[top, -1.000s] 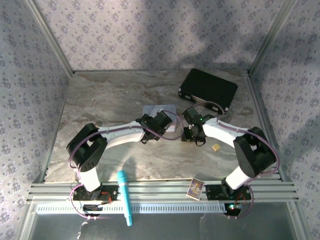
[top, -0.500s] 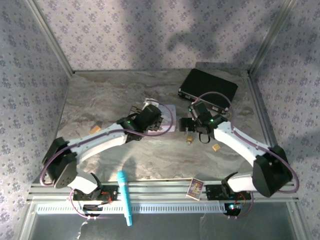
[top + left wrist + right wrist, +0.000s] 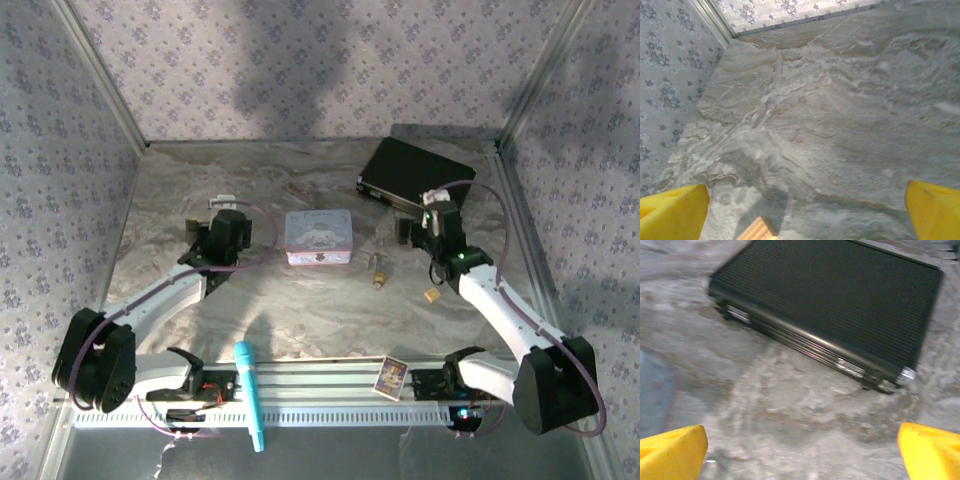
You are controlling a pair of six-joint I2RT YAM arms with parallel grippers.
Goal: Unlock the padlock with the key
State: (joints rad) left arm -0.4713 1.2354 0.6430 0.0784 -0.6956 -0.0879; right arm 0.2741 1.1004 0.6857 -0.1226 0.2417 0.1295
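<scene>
**Operator:** Where is the padlock lying?

**Technician:** The padlock (image 3: pixel 379 275) is lying on the table (image 3: pixel 300 320), just off the tin's (image 3: pixel 319 238) near right corner, between the tin and a tan block (image 3: pixel 432 295). It is touching neither of them. A thin silvery piece is projecting from its far end. It is possibly the shackle, but it is too small to identify.

**Operator:** How is the left gripper standing?

**Technician:** The left gripper (image 3: pixel 222 210) is hanging left of the tin, well apart from the padlock. Its jaws are standing wide and holding nothing. In the wrist view its yellow fingertips (image 3: pixel 675 210) are sitting at opposite edges, with marble between them. A second block (image 3: pixel 757 231) is showing at the bottom edge.

**Operator:** And the right gripper?

**Technician:** The right gripper (image 3: pixel 428 208) is hanging beside the near edge of the black case (image 3: pixel 418 175) and pointing at it. Its jaws are also standing wide and gripping nothing. The padlock is lying nearer the arm bases than this gripper, on the tin's side of it.
</scene>
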